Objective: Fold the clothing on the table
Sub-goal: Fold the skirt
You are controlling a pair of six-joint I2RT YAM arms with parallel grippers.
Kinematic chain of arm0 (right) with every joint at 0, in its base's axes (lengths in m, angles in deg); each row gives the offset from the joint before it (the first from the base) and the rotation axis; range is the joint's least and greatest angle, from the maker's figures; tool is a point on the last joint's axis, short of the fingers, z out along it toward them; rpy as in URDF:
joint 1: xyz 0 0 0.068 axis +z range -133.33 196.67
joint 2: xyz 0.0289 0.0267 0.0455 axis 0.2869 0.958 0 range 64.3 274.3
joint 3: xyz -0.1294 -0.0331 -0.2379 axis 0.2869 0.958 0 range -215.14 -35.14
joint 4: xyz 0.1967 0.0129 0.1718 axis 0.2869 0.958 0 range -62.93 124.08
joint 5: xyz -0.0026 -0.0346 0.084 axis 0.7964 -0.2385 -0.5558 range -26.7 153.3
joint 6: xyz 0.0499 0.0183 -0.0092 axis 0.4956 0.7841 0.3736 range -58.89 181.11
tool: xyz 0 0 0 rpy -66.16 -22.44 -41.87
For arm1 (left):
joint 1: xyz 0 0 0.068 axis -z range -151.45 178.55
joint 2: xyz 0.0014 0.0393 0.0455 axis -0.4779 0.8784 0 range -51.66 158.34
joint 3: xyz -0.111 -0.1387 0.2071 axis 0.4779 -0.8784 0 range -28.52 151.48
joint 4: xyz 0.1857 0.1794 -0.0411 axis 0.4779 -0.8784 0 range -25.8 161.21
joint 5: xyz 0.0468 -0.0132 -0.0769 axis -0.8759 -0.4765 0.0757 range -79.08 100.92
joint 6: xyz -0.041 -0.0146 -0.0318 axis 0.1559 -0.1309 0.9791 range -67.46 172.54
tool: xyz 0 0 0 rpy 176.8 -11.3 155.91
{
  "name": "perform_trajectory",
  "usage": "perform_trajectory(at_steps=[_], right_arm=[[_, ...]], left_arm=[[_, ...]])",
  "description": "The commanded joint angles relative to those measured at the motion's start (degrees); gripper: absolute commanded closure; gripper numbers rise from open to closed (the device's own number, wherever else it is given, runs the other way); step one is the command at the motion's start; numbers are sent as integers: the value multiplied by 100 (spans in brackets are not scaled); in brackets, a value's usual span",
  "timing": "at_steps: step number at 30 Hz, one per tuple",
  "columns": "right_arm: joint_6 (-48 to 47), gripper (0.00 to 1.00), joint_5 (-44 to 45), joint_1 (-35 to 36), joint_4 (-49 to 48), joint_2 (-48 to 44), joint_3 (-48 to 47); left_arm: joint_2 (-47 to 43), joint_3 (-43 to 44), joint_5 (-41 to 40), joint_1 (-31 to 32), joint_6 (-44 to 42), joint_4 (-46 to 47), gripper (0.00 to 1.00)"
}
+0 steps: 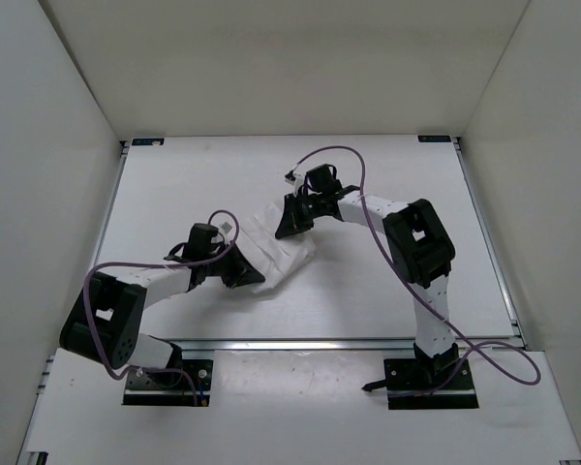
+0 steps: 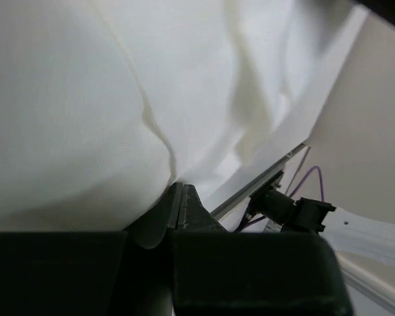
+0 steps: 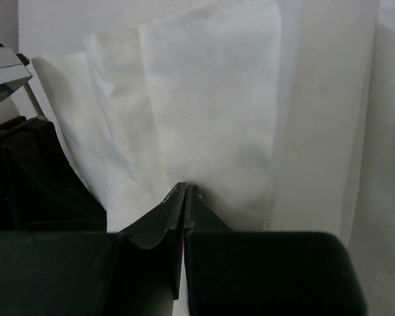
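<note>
The white clothing lies bunched on the table between my two arms. My left gripper is at its near left edge. In the left wrist view the jaws are shut, with the clothing rising from their tips and filling most of the frame. My right gripper is at the middle of the clothing. In the right wrist view it is shut, its tips pressed into the hem of the ribbed clothing, which lies in overlapping layers.
White walls enclose the table on three sides. A metal rail runs along the front edge; the left wrist view also shows a black arm part with a purple cable. A dark part of the left arm sits left of the right jaws.
</note>
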Motion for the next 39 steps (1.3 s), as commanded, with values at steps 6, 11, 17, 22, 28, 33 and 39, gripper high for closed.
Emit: perform_trajectory(at_steps=[6, 11, 17, 22, 28, 33, 39], right_arm=[[-73, 100, -124, -224, -283, 192, 214], [-65, 100, -238, -435, -169, 114, 65], [138, 79, -379, -655, -151, -597, -637], [-308, 19, -144, -1015, 628, -1353, -956], [-1276, 1, 1535, -1313, 1203, -2749, -19], [-1426, 1, 1949, -1710, 1088, -3848, 1390], [-1585, 1, 2486, -1754, 1255, -4658, 3031]], left_arm=[[-403, -595, 144, -304, 22, 85, 100], [-659, -596, 213, -515, -144, -184, 100], [-1739, -16, 504, -963, -240, -466, 100], [-2223, 993, -12, -1026, -1625, -1396, 53], [-2679, 1215, -1111, -1086, -2779, -2040, 2], [-3155, 1128, -2010, -981, -3484, -2444, 2], [-3603, 557, -2070, -851, -3397, -2058, 1]])
